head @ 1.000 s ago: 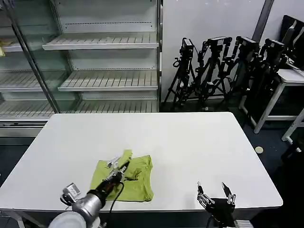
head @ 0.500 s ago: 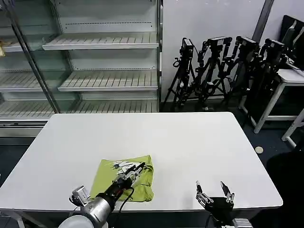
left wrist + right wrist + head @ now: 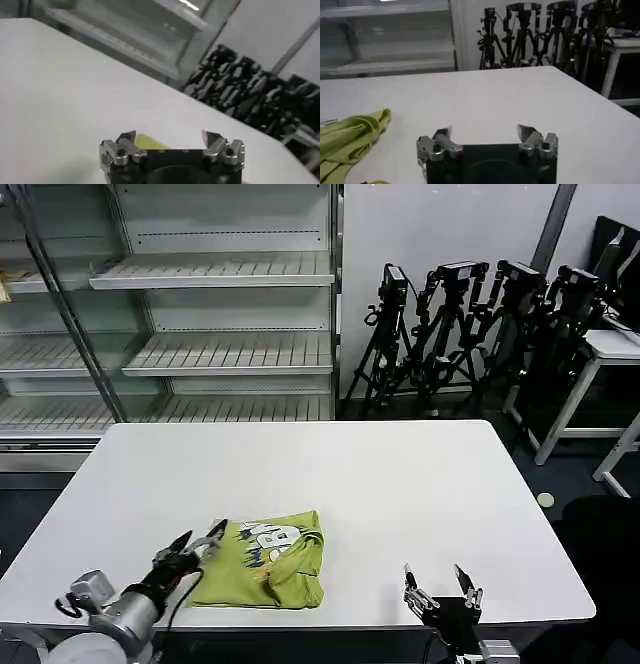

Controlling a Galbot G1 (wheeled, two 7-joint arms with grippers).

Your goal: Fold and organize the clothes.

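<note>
Lime yellow-green cotton, the T-shirt (image 3: 265, 562) is lying folded into a compact bundle on the white table (image 3: 400, 484) near its front edge, left of centre, with the dark-outlined white lettered print facing up. I am seeing my left end effector (image 3: 197, 544) hovering just beside the shirt's left edge, its fingers spread apart and gripping nothing. My right end effector (image 3: 440, 584) is waiting at the table's front edge, well apart from the shirt on its right, its fingers also standing apart and empty
</note>
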